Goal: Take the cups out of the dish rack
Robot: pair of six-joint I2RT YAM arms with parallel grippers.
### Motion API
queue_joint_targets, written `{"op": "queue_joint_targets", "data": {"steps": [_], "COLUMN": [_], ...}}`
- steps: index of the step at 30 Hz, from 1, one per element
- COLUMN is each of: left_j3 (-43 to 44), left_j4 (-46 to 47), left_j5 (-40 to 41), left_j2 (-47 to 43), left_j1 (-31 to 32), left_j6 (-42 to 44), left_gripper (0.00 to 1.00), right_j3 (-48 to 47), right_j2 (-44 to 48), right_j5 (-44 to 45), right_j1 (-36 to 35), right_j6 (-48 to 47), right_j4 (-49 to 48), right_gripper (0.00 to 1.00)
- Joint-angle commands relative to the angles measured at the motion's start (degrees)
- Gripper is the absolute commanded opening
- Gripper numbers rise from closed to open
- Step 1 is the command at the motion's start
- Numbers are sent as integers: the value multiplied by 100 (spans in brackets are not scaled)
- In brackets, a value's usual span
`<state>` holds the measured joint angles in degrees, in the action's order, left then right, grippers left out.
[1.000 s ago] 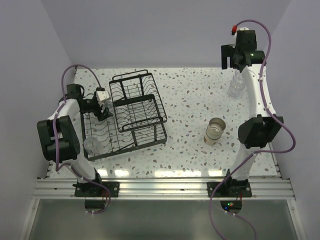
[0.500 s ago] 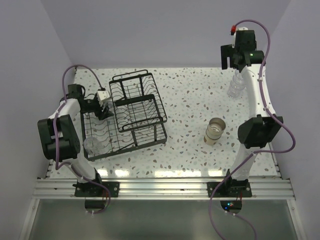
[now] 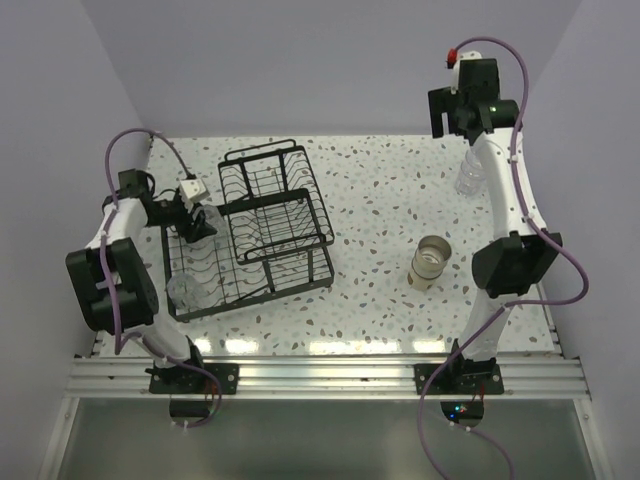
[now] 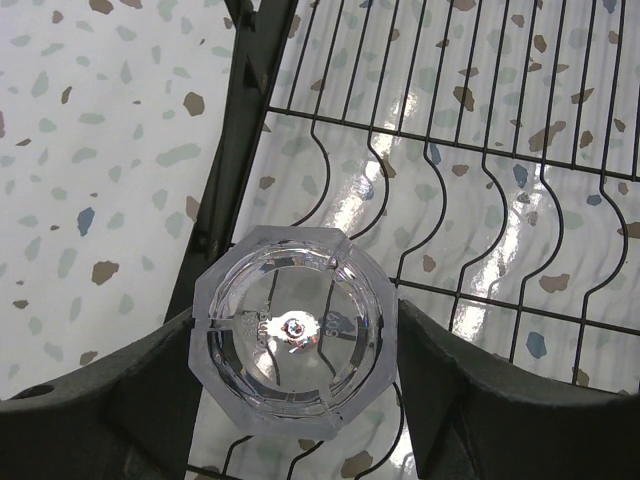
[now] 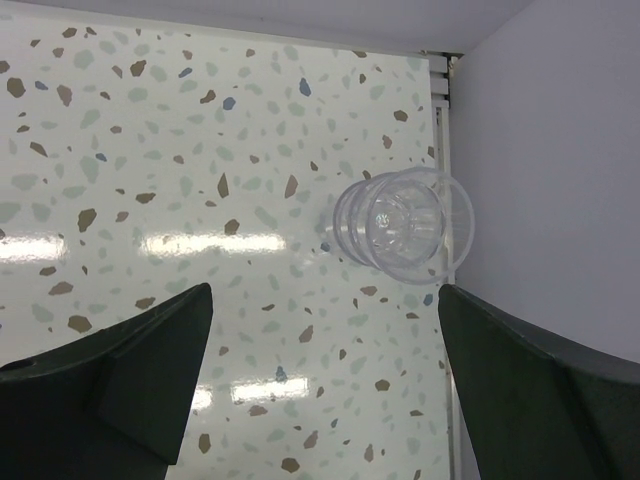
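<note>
The black wire dish rack (image 3: 283, 262) stands left of centre. My left gripper (image 3: 196, 222) is shut on a clear cup (image 3: 205, 219) and holds it over the rack's left basket. In the left wrist view the cup's octagonal base (image 4: 290, 340) sits between both fingers, above the rack wires (image 4: 450, 150). Another clear cup (image 3: 183, 291) stands in the rack's near left corner. A tan-beige cup (image 3: 430, 262) stands on the table at the right. Clear cups (image 3: 472, 176) stand nested at the far right; they also show in the right wrist view (image 5: 402, 224). My right gripper (image 5: 325, 400) is open and empty, high above them.
The rack's smaller slotted tier (image 3: 275, 195) lies across the basket's right side. The table's right edge and side wall (image 5: 540, 150) run close beside the nested clear cups. Speckled tabletop (image 3: 380, 210) lies between the rack and the tan cup.
My left gripper has moved a little left and up with the clear cup in it. My right arm has risen and shifted slightly left, away from the nested cups.
</note>
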<state>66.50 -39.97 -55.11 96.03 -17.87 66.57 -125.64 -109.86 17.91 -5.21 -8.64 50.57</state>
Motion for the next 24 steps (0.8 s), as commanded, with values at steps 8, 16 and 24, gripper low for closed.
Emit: {"op": "queue_joint_targets", "data": {"steps": [8,16,24], "left_j3": [275,856,1277], "left_j4": [-21,1635,6082], "left_j5": [-368,-668,-464], "left_j2": [-857,-1033,-1078], "left_j1": [-919,-1201,-1175], "left_j6": [-582,-2590,-6459], "left_gripper": [0,0,0], "right_j3": [-478,-935,-664], "right_j2": [255,360,817], "right_j5": [-428,-1157,-4041], "right_j1": [-190,-226,-226], "right_j6": [-50,249,1214], "right_j4": [67,129,-650], "right_gripper": [98,98,98]}}
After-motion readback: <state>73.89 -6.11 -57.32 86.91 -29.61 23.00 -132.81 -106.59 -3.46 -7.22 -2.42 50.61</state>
